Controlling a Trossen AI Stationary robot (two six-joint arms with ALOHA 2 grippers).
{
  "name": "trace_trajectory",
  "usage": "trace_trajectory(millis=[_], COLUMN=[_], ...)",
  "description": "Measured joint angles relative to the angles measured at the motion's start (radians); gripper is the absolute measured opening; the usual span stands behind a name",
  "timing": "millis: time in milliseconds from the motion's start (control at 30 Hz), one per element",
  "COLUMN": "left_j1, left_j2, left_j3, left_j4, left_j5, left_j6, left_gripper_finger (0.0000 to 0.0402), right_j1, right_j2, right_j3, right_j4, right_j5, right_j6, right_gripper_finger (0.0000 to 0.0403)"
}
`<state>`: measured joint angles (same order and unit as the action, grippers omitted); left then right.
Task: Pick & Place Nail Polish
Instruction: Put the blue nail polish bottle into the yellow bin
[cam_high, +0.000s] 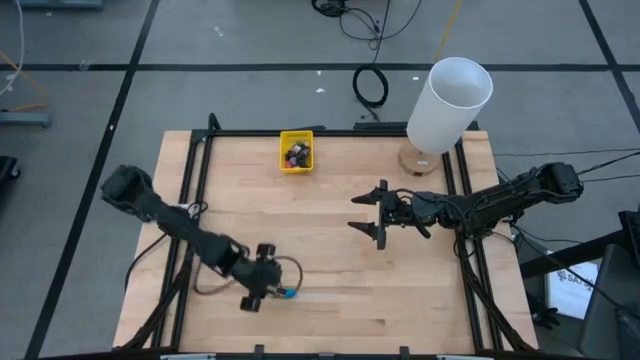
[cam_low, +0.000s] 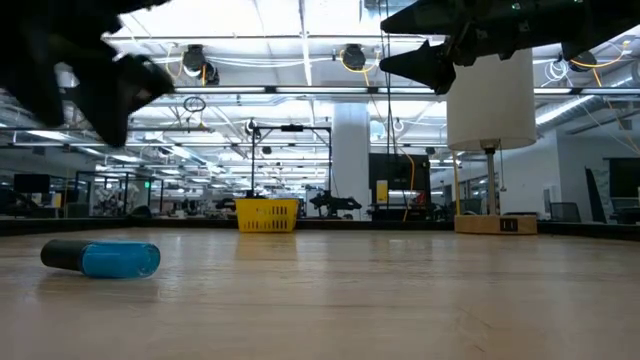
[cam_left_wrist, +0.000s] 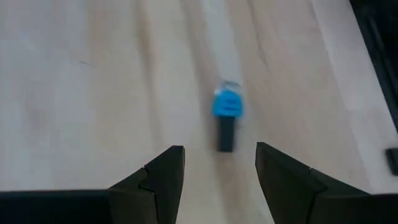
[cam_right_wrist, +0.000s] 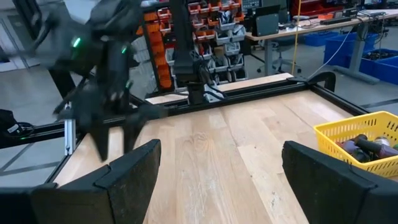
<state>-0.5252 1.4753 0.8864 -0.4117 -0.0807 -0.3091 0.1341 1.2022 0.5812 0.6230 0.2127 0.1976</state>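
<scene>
Left gripper (cam_high: 262, 292) part-open, empty, above tiny blue glass nail polish bottle (cam_high: 288, 294) lying on worktop (cam_high: 330, 290). You: light, slick, roll-prone; pinch across body. Right gripper (cam_high: 373, 217) open, idle.

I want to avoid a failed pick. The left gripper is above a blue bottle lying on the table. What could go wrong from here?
1. The blue bottle lies on its side, so it may roll away when the left gripper comes down on it.
2. The fingers are open with little room to spare, and one tip may push the bottle instead of passing beside it.
3. The yellow bin is far across the table, so a weak grip may drop the bottle on the way.
</scene>
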Motion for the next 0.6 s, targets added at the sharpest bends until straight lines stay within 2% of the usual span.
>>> trace_trajectory(millis=[167,333,600], left_j1=[-0.067,-0.085,-0.068], left_j2=[0.149,0.258,0.322], left_j3=[0.017,0.087,0.131], left_j4=[0.031,0.043,-0.037], left_j5=[-0.024,-0.053,-0.051], left_j6=[-0.075,-0.044,-0.064], left_gripper_finger=[0.0195,0.0195,0.0195], right_j1=[0.000,0.000,0.009], right_j2=[0.000,0.000,0.000], right_j3=[0.000,0.000,0.000], right_j4=[0.004,0.010,0.009], right_j5=[0.000,0.000,0.000], right_j6=[0.000,0.001,0.027], right_gripper_finger=[0.0320,0.0320,0.0320])
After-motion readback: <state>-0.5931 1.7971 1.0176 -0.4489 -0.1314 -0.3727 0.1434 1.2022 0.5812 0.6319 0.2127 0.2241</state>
